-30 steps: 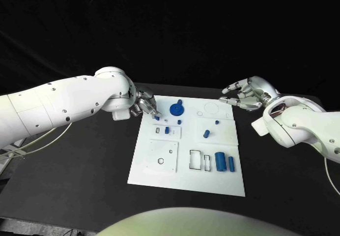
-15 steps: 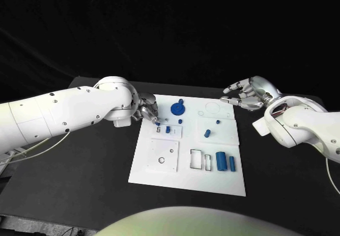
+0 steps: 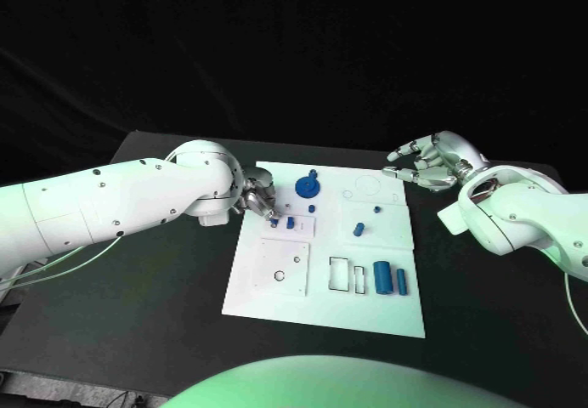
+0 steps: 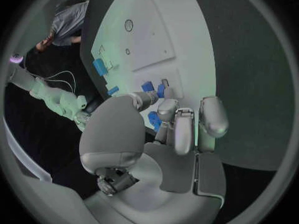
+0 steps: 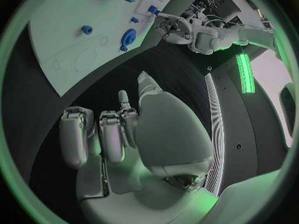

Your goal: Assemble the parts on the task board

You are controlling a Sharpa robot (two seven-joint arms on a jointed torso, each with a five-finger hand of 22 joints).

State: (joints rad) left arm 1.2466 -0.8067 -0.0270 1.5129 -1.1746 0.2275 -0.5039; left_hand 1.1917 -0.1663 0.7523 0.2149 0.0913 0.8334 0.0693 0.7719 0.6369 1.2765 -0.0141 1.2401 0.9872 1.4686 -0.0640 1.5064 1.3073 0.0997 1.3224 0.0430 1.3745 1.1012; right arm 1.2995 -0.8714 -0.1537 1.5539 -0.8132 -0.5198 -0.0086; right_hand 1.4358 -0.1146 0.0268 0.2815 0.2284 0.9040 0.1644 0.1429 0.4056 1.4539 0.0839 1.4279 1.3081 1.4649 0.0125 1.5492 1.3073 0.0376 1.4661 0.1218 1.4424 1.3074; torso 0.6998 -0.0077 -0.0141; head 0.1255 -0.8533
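The white task board [image 3: 368,314] lies in the middle of the black table. My left hand [image 3: 257,194] hovers over its far left part and pinches a small blue part [image 3: 272,221] at its fingertips; the same part [image 4: 154,119] sits between the thumb and fingers in the left wrist view. Just beside it another blue part [image 3: 291,224] stands in a small recessed plate. A round blue knob [image 3: 309,184], a blue peg [image 3: 358,229] and two blue cylinders [image 3: 390,279] lie on the board. My right hand [image 3: 424,166] hangs off the far right corner, fingers loosely bent and holding nothing.
Two empty rectangular slots [image 3: 347,277] sit left of the cylinders, and a square plate with a small hole [image 3: 278,276] lies in the board's left half. Black table [image 3: 147,289] surrounds the board on all sides.
My left hand has moved nearer along the board's left part with the small blue part, down toward the recessed plate. The right hand has stayed in place.
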